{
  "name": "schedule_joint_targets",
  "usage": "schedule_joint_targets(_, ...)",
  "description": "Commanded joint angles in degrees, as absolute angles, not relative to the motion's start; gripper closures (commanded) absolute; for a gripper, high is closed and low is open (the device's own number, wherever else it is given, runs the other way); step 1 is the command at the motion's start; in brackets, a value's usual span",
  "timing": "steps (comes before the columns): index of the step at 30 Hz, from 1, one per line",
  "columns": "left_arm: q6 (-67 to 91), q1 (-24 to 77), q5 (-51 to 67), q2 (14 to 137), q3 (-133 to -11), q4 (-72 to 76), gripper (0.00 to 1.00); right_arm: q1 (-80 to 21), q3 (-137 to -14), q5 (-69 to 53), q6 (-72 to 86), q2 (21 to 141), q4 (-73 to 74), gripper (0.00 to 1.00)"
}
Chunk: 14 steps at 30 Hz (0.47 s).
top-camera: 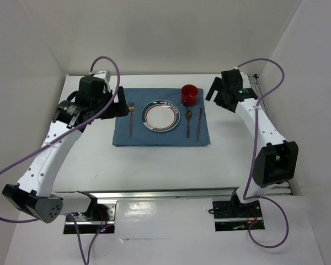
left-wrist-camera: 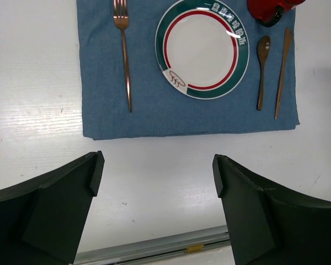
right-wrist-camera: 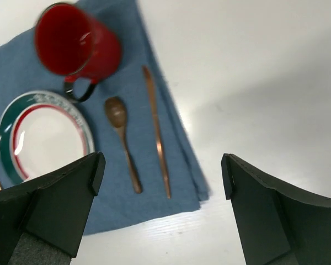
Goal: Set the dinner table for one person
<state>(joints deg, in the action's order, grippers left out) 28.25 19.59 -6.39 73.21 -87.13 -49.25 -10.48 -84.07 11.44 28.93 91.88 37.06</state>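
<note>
L-wrist: mug [left-wrist-camera: 267,10] cut off at top; plate [left-wrist-camera: 203,49] txt illegible.

Placemat [top-camera: 154,138] holds fork [top-camera: 131,118] left of plate [top-camera: 160,116], spoon [top-camera: 188,121] and likely knife [top-camera: 199,122] right, mug [top-camera: 189,95] behind.

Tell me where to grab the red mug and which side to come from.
Probably the rim wall of the red mug, pinched from above with the right gripper, one finger inside and one outside, on the side away from the plate. It stands upright with its mouth open, and its dark handle points towards the plate and spoon, so that side is crowded.
</note>
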Motion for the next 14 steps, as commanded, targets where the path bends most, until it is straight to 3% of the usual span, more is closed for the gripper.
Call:
schedule_joint_targets(1, 26.0, 19.8, -7.4, 72.2, -89.8, -48.8, 0.0, -9.3, -80.0, 19.9, 34.0, 88.8, 42.3, 0.0)
schedule_joint_targets(14, 26.0, 19.8, -4.9, 68.6, -87.6, -45.0, 0.0, -7.2, -64.2, 17.4, 30.8, 74.1, 36.7, 0.0)
